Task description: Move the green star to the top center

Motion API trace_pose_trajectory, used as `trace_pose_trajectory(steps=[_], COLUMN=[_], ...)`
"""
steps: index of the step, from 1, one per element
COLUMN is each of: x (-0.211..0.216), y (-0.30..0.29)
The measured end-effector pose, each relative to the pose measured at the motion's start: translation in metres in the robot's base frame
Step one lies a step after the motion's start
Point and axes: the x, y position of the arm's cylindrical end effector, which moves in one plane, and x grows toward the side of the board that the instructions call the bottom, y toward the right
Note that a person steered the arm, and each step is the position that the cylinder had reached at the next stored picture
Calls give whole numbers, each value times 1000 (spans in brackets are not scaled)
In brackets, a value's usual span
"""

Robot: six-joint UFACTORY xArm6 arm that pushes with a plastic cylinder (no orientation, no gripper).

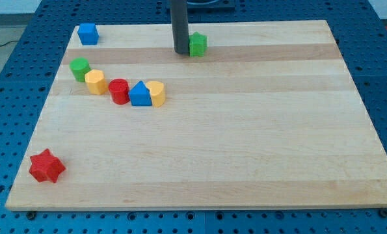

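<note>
The green star (198,44) lies on the wooden board (245,130) near the view's top, about midway across. My tip (180,51) stands right at the star's left side, close against it or touching; I cannot tell which. The dark rod rises from the tip out of the view's top.
A blue cube (88,33) sits at the top left corner. A row runs from a green cylinder (80,68) through a yellow block (95,82), a red cylinder (119,91), a blue triangular block (140,94) and a yellow block (157,93). A red star (47,166) lies at bottom left.
</note>
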Motion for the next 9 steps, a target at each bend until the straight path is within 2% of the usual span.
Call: trace_pose_trajectory(steps=[1, 2, 3, 5, 6, 7, 8, 9], x=[15, 31, 28, -11, 2, 38, 47, 24], y=[-10, 25, 57, 56, 57, 50, 13, -3])
